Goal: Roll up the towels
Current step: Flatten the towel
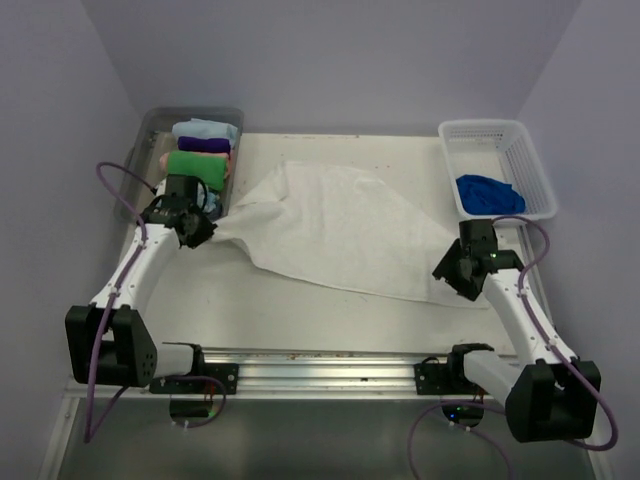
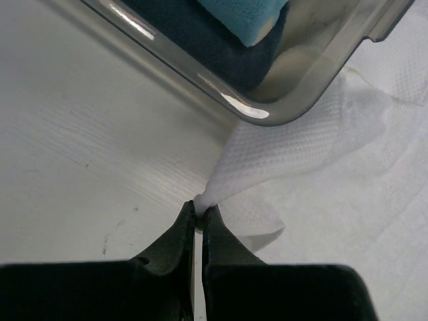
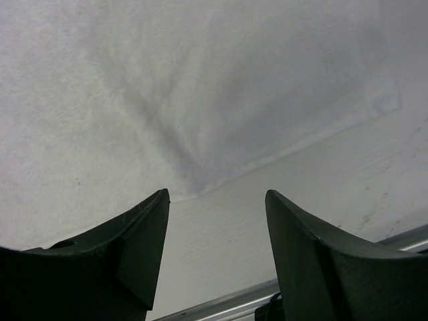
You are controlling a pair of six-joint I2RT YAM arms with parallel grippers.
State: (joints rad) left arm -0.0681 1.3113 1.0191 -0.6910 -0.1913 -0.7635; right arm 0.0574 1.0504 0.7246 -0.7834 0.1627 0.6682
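- Large white terry towel point(image 1: 340, 225) lies rumpled across the tabletop point(image 1: 250, 305); my left claw point(image 2: 200, 210) is clenched on its corner, presumably to pull it flat
- my right claw point(image 3: 217, 195) hangs released over its near right edge
- small royal blue terry towel point(image 1: 488, 193) waits in the white plastic basket point(image 1: 535, 175)
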